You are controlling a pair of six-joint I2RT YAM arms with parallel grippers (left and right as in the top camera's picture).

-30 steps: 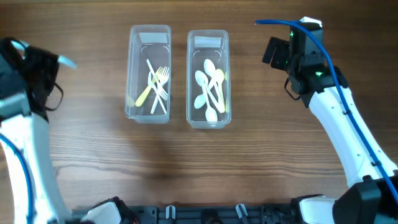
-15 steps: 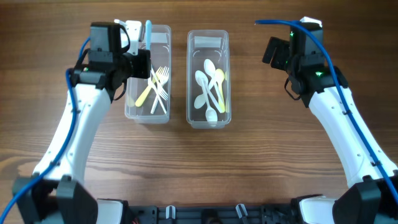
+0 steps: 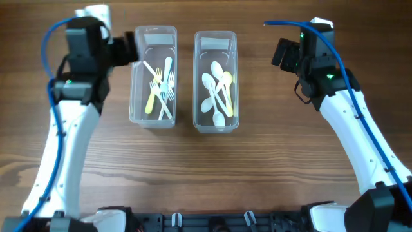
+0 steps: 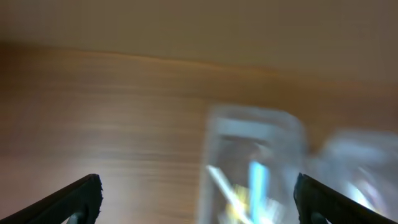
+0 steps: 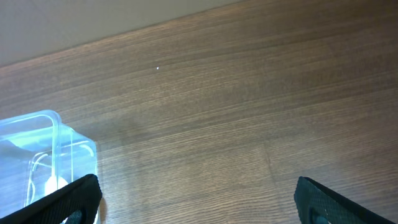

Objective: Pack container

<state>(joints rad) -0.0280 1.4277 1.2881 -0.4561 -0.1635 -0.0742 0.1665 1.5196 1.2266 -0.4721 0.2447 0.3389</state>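
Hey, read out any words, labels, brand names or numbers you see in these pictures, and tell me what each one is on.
No text can be read in any view.
The left container has a pale patch at its far end: no lettering visible.
The right container has a similar patch: no lettering visible.
The left wrist view is too blurred to read anything.

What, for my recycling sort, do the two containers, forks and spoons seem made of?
The left container and right container: likely clear, glossy plastic, since the table shows through their walls. The forks: probably matte plastic, thin, white and pale yellow. The spoons: same look, white with one yellowish.
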